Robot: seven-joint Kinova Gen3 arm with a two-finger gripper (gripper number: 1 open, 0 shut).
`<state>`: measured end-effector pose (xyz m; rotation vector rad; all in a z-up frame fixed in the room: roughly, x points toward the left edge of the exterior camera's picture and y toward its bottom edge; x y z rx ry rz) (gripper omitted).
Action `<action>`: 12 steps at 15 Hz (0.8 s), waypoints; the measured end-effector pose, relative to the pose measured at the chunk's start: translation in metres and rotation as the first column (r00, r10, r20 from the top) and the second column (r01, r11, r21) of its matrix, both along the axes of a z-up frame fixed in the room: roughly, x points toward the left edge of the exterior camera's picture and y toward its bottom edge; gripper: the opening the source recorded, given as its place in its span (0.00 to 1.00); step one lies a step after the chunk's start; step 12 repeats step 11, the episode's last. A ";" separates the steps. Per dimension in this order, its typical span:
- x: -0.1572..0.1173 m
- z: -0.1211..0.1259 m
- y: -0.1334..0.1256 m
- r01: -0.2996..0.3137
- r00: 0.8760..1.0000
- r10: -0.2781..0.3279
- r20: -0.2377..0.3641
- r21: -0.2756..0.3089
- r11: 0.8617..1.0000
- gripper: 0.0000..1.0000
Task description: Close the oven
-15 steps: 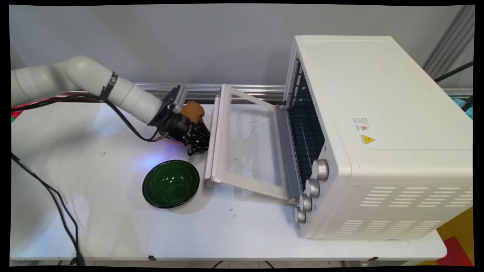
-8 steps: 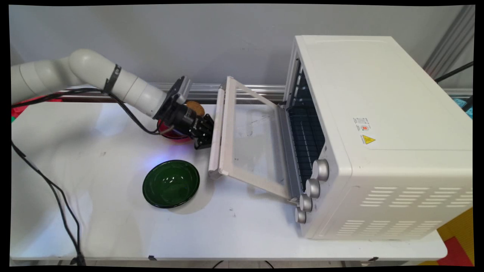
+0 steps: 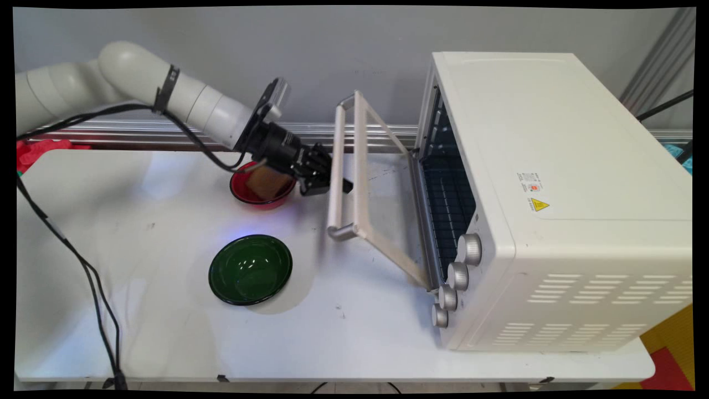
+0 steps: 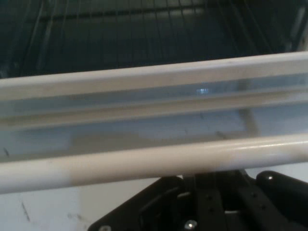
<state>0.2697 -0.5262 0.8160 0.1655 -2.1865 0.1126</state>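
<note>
My black gripper (image 3: 331, 182) presses against the handle (image 3: 335, 166) of the white toaster oven's (image 3: 554, 194) glass door (image 3: 382, 205), from the door's outer side. The door stands about half raised, tilted toward the oven's dark mouth. In the hand view the handle's pale bar (image 4: 144, 163) runs across just above the gripper's linkage (image 4: 207, 202). Beyond it are the door's frame (image 4: 144, 79) and the wire rack (image 4: 144, 29) inside the oven. A red bowl (image 3: 246, 194) holding a brown piece of bread (image 3: 266, 182) sits on the table just under the wrist.
An empty green bowl (image 3: 250, 269) lies on the table in front of the red one, left of the door. Several silver knobs (image 3: 457, 274) line the oven's near corner. Black cables (image 3: 83, 266) hang down the table's left side.
The gripper has moved up and to the right, lifting the oven door from partly raised to somewhat higher. The red bowl with the bread has come out from behind the hand.
</note>
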 end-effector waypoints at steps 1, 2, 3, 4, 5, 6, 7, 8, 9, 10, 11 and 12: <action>-0.006 0.007 -0.001 -0.004 1.000 0.004 -0.010 -0.002 1.000 0.00; -0.010 0.011 -0.002 -0.006 1.000 0.006 -0.015 -0.002 1.000 0.00; -0.012 0.014 -0.003 -0.008 1.000 0.008 -0.019 -0.002 1.000 0.00; -0.016 0.018 -0.004 -0.010 1.000 0.010 -0.023 -0.002 1.000 0.00; -0.018 0.020 -0.004 -0.011 1.000 0.011 -0.025 -0.001 1.000 0.00; -0.021 0.023 -0.005 -0.012 1.000 0.012 -0.027 0.000 1.000 0.00; -0.023 0.026 -0.005 -0.016 0.999 0.016 -0.029 0.001 1.000 0.00; -0.024 0.028 -0.006 -0.018 0.999 0.018 -0.030 0.002 1.000 0.00; -0.026 0.031 -0.006 -0.023 0.999 0.023 -0.031 0.003 1.000 0.00; -0.027 0.033 -0.007 -0.026 0.999 0.026 -0.032 0.005 1.000 0.00; -0.029 0.035 -0.007 -0.030 0.999 0.030 -0.034 0.006 1.000 0.00; -0.029 0.035 -0.007 -0.030 0.999 0.030 -0.034 0.006 1.000 0.00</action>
